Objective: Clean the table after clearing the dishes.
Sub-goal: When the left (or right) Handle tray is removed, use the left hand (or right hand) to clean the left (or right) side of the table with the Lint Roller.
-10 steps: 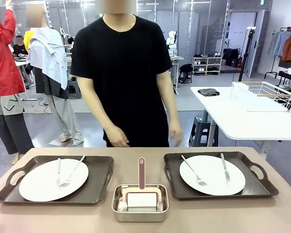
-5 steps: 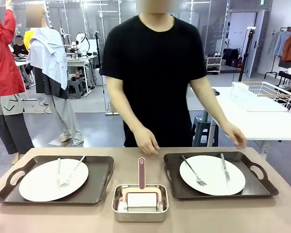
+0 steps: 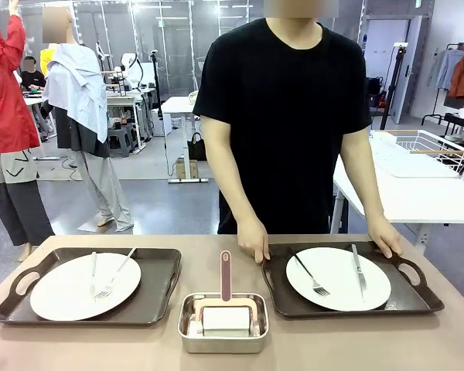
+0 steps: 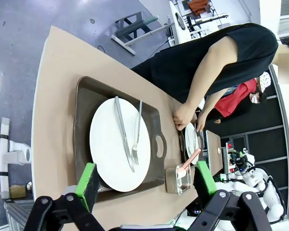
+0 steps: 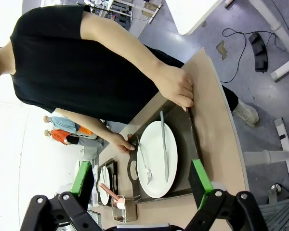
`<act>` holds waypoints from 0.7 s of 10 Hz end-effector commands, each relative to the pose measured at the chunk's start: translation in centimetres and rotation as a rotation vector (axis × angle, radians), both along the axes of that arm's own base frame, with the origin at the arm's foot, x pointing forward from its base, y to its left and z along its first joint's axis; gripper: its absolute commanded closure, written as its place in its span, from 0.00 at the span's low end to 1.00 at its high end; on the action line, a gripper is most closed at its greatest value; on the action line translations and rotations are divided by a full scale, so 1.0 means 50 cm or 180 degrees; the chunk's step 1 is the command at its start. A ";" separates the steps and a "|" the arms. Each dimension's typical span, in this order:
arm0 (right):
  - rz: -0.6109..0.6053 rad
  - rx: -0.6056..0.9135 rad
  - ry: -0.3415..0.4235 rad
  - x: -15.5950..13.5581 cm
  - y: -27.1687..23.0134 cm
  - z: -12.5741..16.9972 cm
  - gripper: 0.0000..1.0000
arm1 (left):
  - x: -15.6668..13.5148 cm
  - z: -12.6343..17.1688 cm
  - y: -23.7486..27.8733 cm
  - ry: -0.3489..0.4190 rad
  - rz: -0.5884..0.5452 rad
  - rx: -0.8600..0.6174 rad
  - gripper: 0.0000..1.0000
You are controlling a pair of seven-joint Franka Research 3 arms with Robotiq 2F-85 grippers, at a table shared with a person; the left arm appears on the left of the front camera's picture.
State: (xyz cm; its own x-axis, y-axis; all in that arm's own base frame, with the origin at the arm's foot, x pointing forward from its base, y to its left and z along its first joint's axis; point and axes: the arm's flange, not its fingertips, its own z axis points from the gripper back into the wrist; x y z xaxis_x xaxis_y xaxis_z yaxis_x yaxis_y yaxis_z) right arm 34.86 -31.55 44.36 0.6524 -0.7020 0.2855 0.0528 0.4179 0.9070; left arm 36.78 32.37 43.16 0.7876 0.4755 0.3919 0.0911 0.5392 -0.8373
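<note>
On the beige table (image 3: 332,344) stand two dark brown handled trays. The left tray (image 3: 156,297) carries a white plate (image 3: 62,297) with a knife and a fork. The right tray (image 3: 406,297) carries a white plate (image 3: 340,270) with a fork and a knife. The person in a black shirt has one hand (image 3: 254,239) and the other hand (image 3: 387,236) on the right tray's two ends. In the left wrist view my left gripper (image 4: 147,185) hangs open short of the left tray, on my side. My right gripper (image 5: 142,185) is open too, raised on my side of the right tray.
A small steel pan (image 3: 187,309) sits at the table's front centre between the trays, holding a white block and a pink-handled tool (image 3: 226,274). A white table (image 3: 402,193) with a wire rack stands behind at the right. Clothed mannequins stand back left, with a person sitting behind them.
The person has stepped to the picture's right and laid both hands on the right tray's ends. Trays, plates and pan have not moved.
</note>
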 end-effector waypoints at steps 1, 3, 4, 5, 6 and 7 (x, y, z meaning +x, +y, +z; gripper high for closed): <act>0.0017 0.0019 -0.0017 -0.003 -0.003 0.003 0.00 | -0.004 0.005 0.008 -0.0016 -0.0018 -0.0025 0.00; 0.0017 0.0019 -0.0017 -0.003 -0.003 0.003 0.00 | -0.004 0.005 0.008 -0.0016 -0.0018 -0.0025 0.00; 0.0017 0.0019 -0.0017 -0.003 -0.003 0.003 0.00 | -0.004 0.005 0.008 -0.0016 -0.0018 -0.0025 0.00; 0.0017 0.0019 -0.0017 -0.003 -0.003 0.003 0.00 | -0.004 0.005 0.008 -0.0016 -0.0018 -0.0025 0.00; 0.0000 0.0000 0.0000 0.000 0.000 0.000 0.00 | -0.004 0.005 0.008 -0.0016 -0.0018 -0.0025 0.00; 0.0096 -0.0179 -0.0156 0.012 0.009 0.042 0.00 | -0.004 0.005 0.008 -0.0016 -0.0018 -0.0025 0.00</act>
State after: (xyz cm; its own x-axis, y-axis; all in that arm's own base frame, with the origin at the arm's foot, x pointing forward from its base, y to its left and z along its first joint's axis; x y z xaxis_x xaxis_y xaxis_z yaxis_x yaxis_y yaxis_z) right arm 35.10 -31.47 44.93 0.6541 -0.6923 0.3049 0.0374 0.4322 0.9010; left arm 36.77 32.38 43.16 0.7875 0.4756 0.3919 0.0911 0.5392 -0.8373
